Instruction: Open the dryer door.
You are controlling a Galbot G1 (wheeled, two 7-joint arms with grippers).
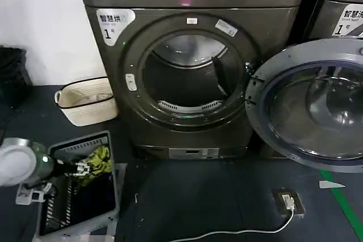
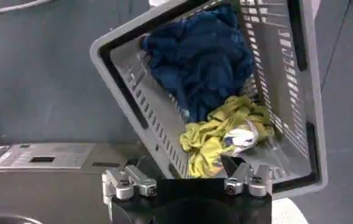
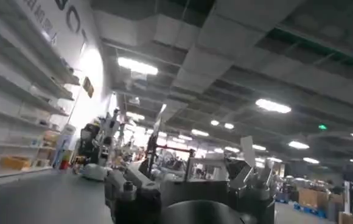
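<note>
Already the dryer door hangs wide open, well apart from the left gripper, apparently unclenched over a grey laundry basket.

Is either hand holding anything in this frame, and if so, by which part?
Nothing is held. The left hand hangs open above the grey basket of clothes; the right hand is open on air. The dryer door stands open.

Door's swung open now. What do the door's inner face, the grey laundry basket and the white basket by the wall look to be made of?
Dryer door: inner ring looks like matte grey plastic around a clear bowl, glass or clear plastic, which reflects light.
Grey basket: rigid molded plastic, judging by its slotted walls.
White basket: probably woven rope or fabric, with a soft rim and dark trim.
</note>
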